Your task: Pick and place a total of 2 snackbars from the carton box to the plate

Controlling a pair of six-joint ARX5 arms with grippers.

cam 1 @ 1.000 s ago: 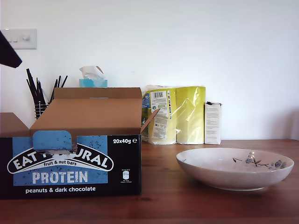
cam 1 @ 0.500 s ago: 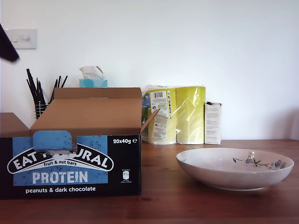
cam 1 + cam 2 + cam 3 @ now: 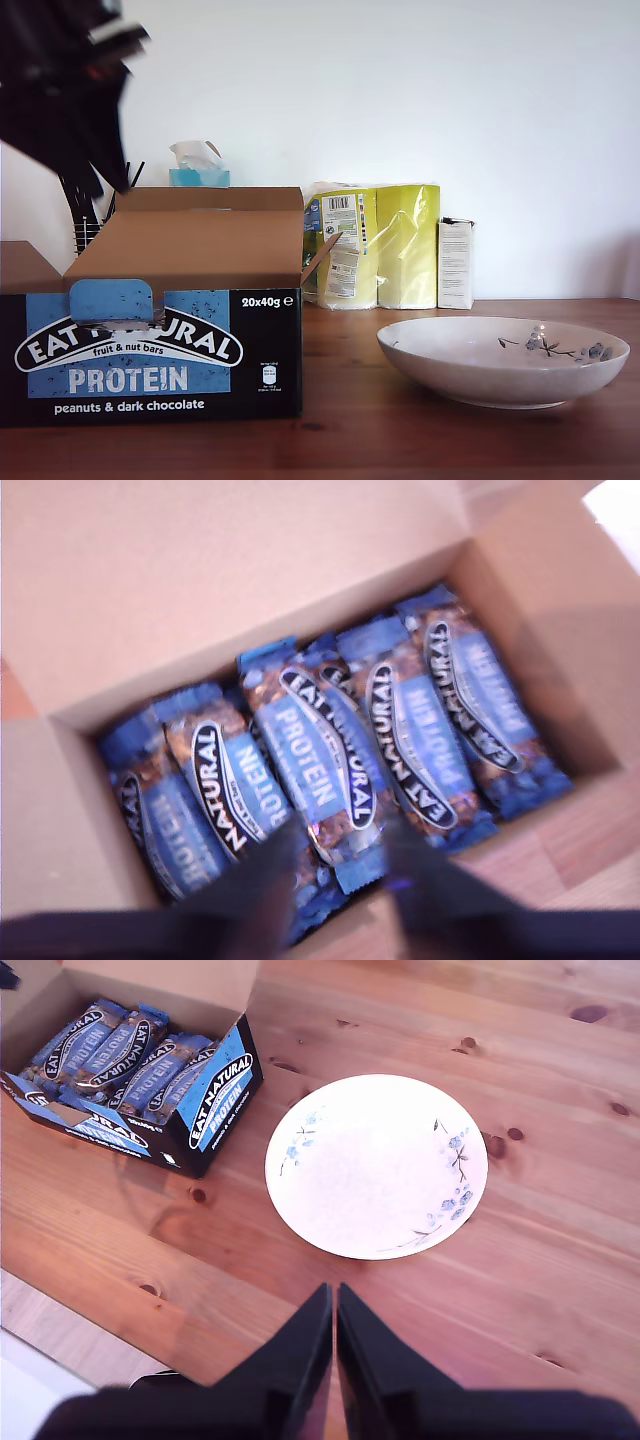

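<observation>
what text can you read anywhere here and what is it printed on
"EAT NATURAL fruit & nut bars PROTEIN peanuts & dark chocolate", "20x40g": carton box front
"EAT NATURAL PROTEIN": snackbars wrappers
Yellow pack labels and barcode, small white box: too small to read

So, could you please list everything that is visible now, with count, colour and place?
carton box: one, black and blue, open, exterior view's left.
snackbars: several, blue and dark, inside the box.
plate: one, white with floral sprig, empty, exterior view's right.
tissue box: one, teal, behind the carton.
yellow pack: one, by the wall.
white box: one, beside the pack.
black sticks: several, in a holder.
first hand: open, above the bars.
second hand: shut, above the table.
</observation>
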